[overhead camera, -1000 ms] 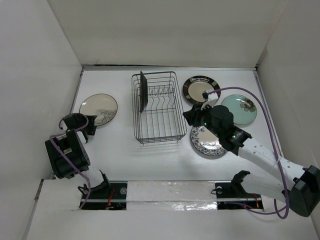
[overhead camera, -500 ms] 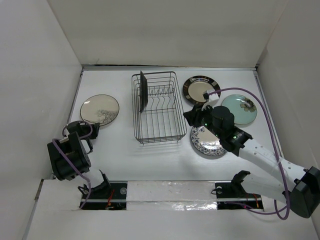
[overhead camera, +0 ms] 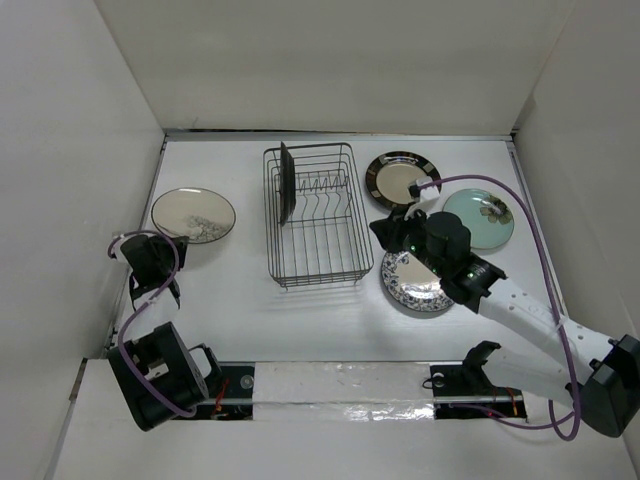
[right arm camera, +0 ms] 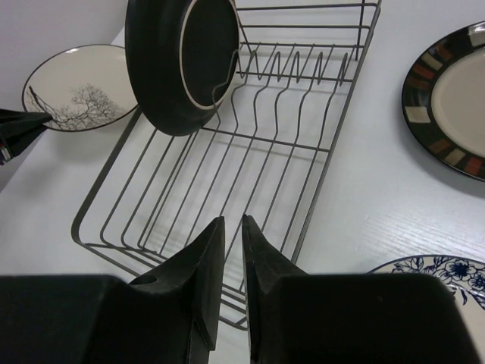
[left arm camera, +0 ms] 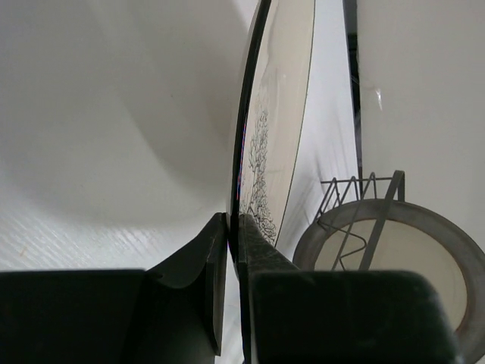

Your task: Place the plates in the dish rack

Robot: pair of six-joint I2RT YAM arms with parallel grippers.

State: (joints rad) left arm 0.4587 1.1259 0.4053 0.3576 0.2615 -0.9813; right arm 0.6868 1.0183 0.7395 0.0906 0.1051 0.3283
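My left gripper (overhead camera: pixel 163 243) is shut on the near rim of a cream plate with a tree mark (overhead camera: pixel 193 214), left of the dish rack (overhead camera: pixel 320 282). In the left wrist view that plate (left arm camera: pixel 280 114) runs edge-on between the pinching gripper (left arm camera: pixel 233 224). A dark plate (overhead camera: pixel 284 183) stands upright in the rack's far left slots. My right gripper (overhead camera: pixel 385 228) hovers at the rack's right side; its jaws (right arm camera: pixel 233 221) show a narrow gap with nothing in it. A black-rimmed plate (overhead camera: pixel 403 178), a teal plate (overhead camera: pixel 480 218) and a blue floral plate (overhead camera: pixel 412 283) lie right of the rack.
White walls close in the table on the left, back and right. The right arm's purple cable (overhead camera: pixel 520 200) arcs over the teal plate. The right forearm lies across the far right part of the blue floral plate.
My left gripper has closed on the cream plate's rim and its arm has moved up. The right jaws have narrowed.
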